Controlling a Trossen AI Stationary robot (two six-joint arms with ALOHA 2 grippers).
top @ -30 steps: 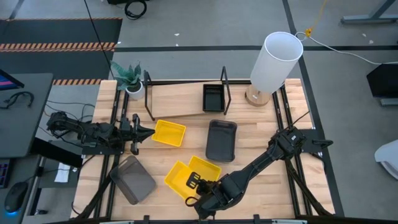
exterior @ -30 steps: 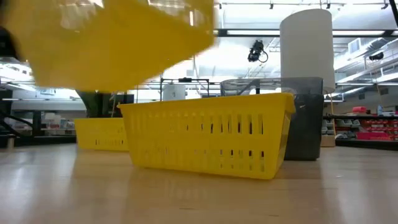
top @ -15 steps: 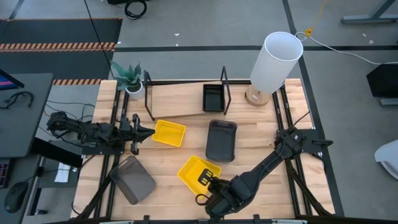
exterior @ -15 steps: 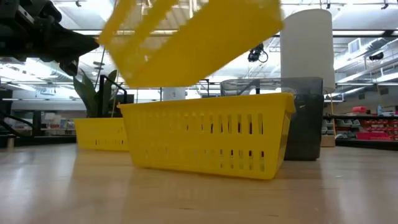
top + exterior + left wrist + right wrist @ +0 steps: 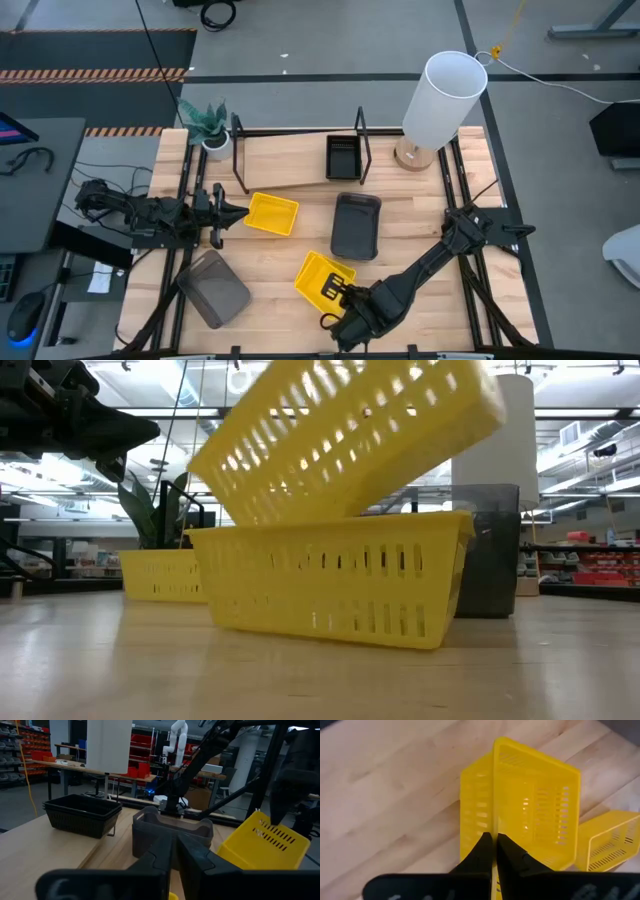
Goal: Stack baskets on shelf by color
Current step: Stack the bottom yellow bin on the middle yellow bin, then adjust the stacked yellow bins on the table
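The carried yellow basket [image 5: 350, 435] is tilted, low corner just above or touching the rim of the second yellow basket [image 5: 335, 585] on the counter [image 5: 270, 315]; can't tell which. From above the pair reads as one yellow shape at the front centre.

Handling, my read:
- Thin perforated plastic, light, walls flex. Weight is no issue; twist is.
- You hold it by one wall only, so it hangs off-level and will swing on quick moves.
- Smooth plastic, narrow rim: it can pivot in the grip. Go slow.
- Tapered walls look made to nest, but a tilted entry may catch a corner on the lower rim. Level it first.
- Best hold is mid-length of a long wall, pinching the rim. That's roughly where you are now.

Right pincer [image 5: 494, 842]: fingers nearly together, clamped on that basket's wall, one finger on each side. It sits over the front of the counter, right of centre.

Third yellow basket [image 5: 272, 214] lies left of centre, apart from the pair, just ahead of the left pincer [image 5: 238, 211]. Left arm waits at the left edge; its fingers look pressed together with nothing between them.

Grey basket [image 5: 356, 225] sits mid-counter, another grey basket [image 5: 214, 287] front left. Black basket [image 5: 343, 157] is already on the shelf [image 5: 290, 160], between the wire frames. White lamp [image 5: 441, 97] at back right, small plant [image 5: 207, 125] at back left; keep clear of both on the way to the shelf.
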